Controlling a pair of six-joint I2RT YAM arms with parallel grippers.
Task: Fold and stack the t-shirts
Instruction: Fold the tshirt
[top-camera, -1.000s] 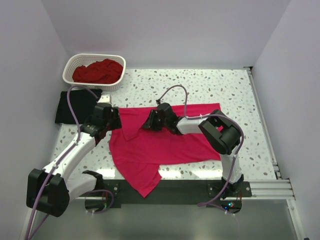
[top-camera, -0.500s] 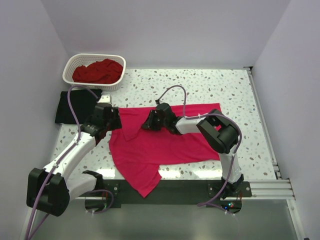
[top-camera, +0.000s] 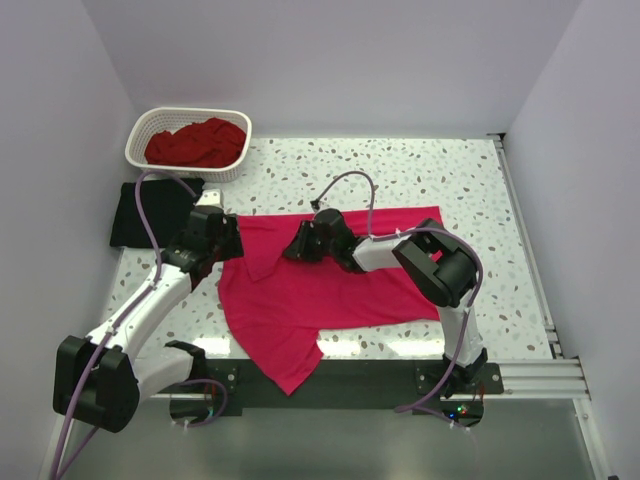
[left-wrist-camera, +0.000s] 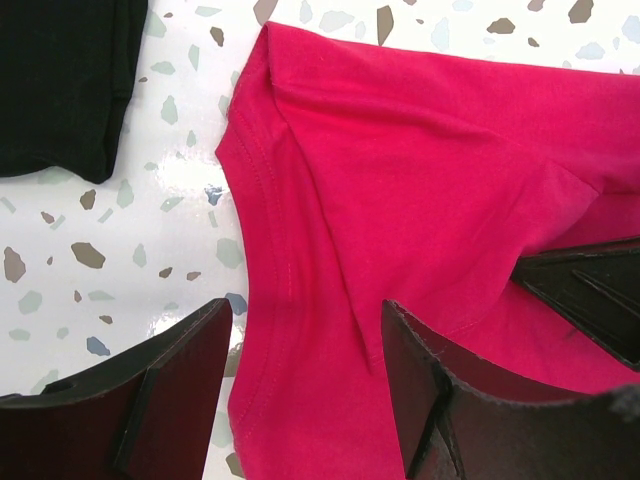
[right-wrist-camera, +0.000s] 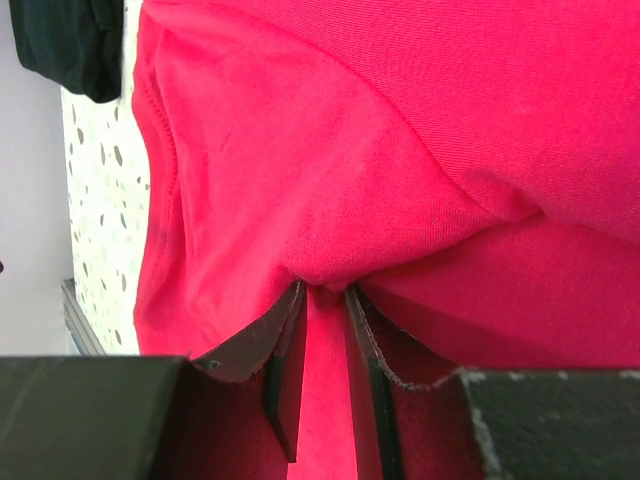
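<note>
Pinkish-red t-shirt (top-camera: 330, 290) lies spread on the counter (top-camera: 400, 170) beneath both grippers. One corner, well to the near side of them, droops over the counter's near edge. It is thin, limp knit, so it should weigh almost nothing, bunch readily and drag rather than slide as a sheet. A pinch on a doubled fold or a stitched hem looks like the surest hold.

The right gripper (right-wrist-camera: 322, 300) is narrowed onto a raised ridge of this fabric, which is not yet squeezed between its fingers. The left gripper (left-wrist-camera: 305, 330) stands wide, one finger on each side of the shirt's hemmed edge, gripping nothing.

The shirt's long axis seems to run crosswise, from the left gripper past the right one. I cannot tell which end is the collar.

A black t-shirt (top-camera: 150, 212) lies beyond the left gripper on its outer side. A darker red t-shirt (top-camera: 195, 143) sits farther off in the white basket (top-camera: 140, 135).
</note>
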